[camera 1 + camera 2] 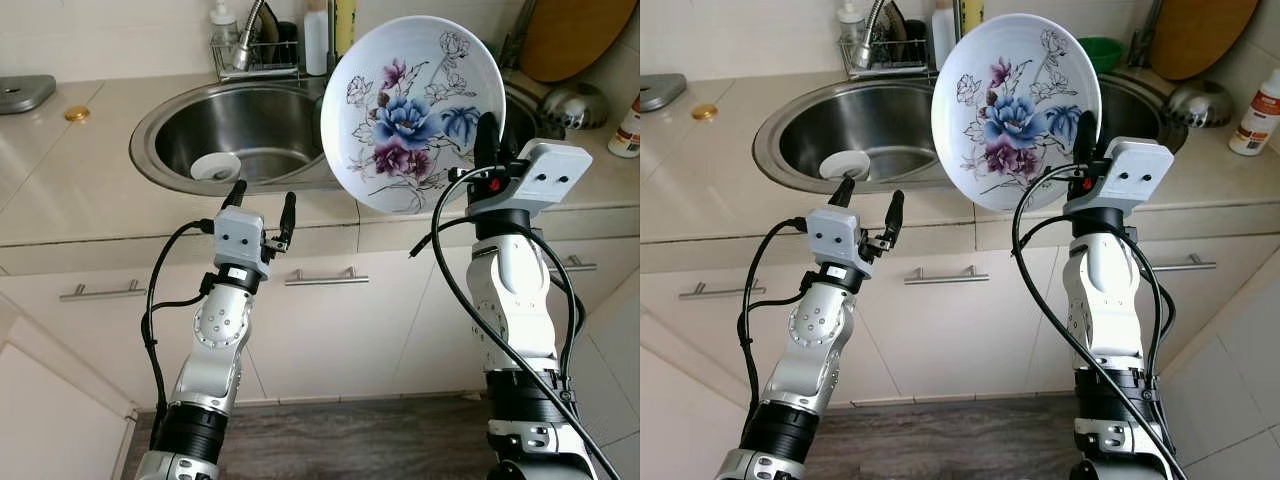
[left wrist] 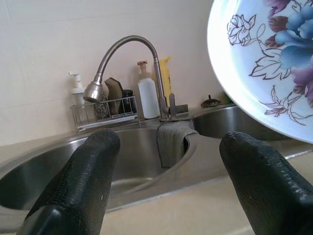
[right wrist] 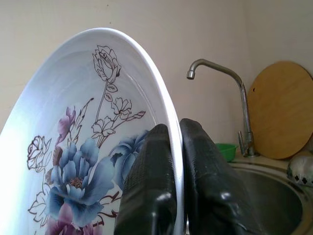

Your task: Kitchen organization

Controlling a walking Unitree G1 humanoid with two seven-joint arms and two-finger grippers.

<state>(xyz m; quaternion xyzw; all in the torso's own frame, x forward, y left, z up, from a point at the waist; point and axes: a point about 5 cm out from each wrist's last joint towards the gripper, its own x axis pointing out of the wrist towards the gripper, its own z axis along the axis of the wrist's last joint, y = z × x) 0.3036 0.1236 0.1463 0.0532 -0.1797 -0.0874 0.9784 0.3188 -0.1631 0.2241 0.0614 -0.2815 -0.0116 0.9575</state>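
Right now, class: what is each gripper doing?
Left gripper: open, empty, in front of the sink.
Right gripper: shut on the floral plate.

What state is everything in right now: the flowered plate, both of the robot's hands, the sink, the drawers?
Floral plate: held on edge above the counter, rim pinched.
Right gripper: shut on the plate's rim.
Left gripper: open, holding nothing.
Left sink basin: no water standing, small white dish inside.
Cabinet drawers: closed.
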